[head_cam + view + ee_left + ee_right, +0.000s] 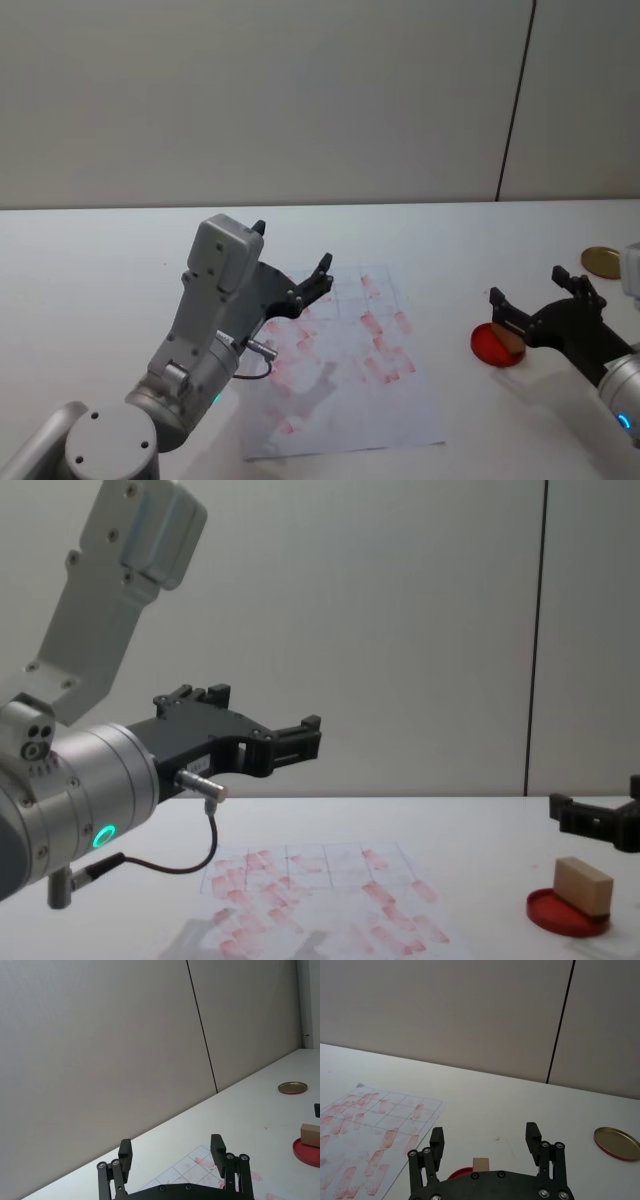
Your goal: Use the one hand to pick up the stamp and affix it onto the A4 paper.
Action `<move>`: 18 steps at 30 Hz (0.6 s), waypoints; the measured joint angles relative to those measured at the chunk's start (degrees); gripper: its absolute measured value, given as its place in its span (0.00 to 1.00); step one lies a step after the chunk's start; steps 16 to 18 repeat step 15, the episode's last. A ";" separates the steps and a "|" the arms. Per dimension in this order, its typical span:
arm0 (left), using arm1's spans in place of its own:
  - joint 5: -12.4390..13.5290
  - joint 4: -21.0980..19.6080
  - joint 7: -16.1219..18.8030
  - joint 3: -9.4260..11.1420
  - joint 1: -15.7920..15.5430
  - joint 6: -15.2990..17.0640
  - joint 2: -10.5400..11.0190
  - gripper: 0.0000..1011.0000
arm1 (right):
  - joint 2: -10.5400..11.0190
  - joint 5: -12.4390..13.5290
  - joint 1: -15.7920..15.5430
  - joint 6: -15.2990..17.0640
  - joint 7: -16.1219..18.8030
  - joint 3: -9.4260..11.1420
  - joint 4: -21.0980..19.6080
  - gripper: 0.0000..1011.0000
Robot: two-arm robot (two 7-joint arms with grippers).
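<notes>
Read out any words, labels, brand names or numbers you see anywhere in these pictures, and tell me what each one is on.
There is no readable text.
A4 paper: a faint grid and many pinkish-red stamp marks, all smudged blocks with no legible characters.
Stamp, standing on the red ink pad: plain wood, no label visible.
Gold round lid: no marking to read.

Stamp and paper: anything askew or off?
Nothing damaged or spilled. The paper lies turned at an angle on the table, crowded with overlapping red marks. The stamp sits tilted on the red ink pad, with the open right gripper around it. The open left gripper hovers above the paper.
</notes>
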 joint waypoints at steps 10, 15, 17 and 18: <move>0.00 0.00 0.00 0.00 0.00 0.00 0.00 0.98 | 0.06 0.06 -0.13 -0.07 -0.15 0.07 -0.34 0.99; 0.00 0.00 0.00 0.00 0.00 0.00 0.00 0.98 | 0.08 0.09 -0.15 -0.10 -0.19 0.09 -0.43 0.99; 0.00 0.00 0.00 0.00 0.00 0.00 0.00 0.98 | 0.08 0.09 -0.15 -0.10 -0.19 0.09 -0.43 0.99; 0.00 0.00 0.00 0.00 0.00 0.00 0.00 0.98 | 0.08 0.09 -0.15 -0.10 -0.19 0.09 -0.43 0.99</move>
